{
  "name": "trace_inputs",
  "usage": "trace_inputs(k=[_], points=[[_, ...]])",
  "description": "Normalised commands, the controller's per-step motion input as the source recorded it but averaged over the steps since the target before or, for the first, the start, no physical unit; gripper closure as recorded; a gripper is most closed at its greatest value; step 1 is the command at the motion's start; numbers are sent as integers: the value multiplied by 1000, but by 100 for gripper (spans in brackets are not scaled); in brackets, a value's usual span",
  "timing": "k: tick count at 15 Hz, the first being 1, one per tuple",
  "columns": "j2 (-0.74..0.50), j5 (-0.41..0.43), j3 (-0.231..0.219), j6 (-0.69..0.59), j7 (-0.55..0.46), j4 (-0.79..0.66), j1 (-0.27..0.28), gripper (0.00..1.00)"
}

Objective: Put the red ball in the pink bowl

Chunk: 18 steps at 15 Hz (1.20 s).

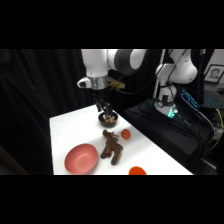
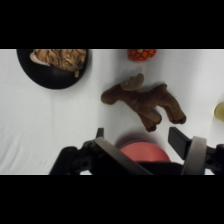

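The red ball (image 1: 125, 134) lies on the white table, right of the brown plush toy (image 1: 111, 146); in the wrist view the red ball (image 2: 141, 54) is cut by the top edge. The pink bowl (image 1: 81, 158) stands near the front left and holds nothing I can see. It shows again as the pink bowl (image 2: 144, 151), low between the fingers. My gripper (image 1: 104, 108) hangs high above the table, near the pink bowl, well away from the ball. The gripper (image 2: 141, 141) is open and holds nothing.
The black bowl (image 2: 54, 67) holds a tan, dark-striped toy. The plush toy (image 2: 145, 102) lies between the ball and the pink bowl. A flat orange-red object (image 1: 137, 171) sits at the front edge. A yellowish thing (image 2: 220, 111) shows at the wrist view's right edge. Dark equipment (image 1: 170, 107) stands right of the table.
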Motion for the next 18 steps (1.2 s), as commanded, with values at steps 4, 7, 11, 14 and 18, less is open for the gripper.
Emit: trace_inputs(k=[4, 7, 11, 14, 18], points=[[-257, 70, 0, 264, 94, -326, -25, 0], [-284, 50, 10, 261, 99, -369, -7, 0], [-305, 43, 11, 248, 96, -382, -5, 0], [-281, 54, 20, 240, 90, -370, 1, 0], [-213, 56, 29, 253, 84, -331, 11, 0]])
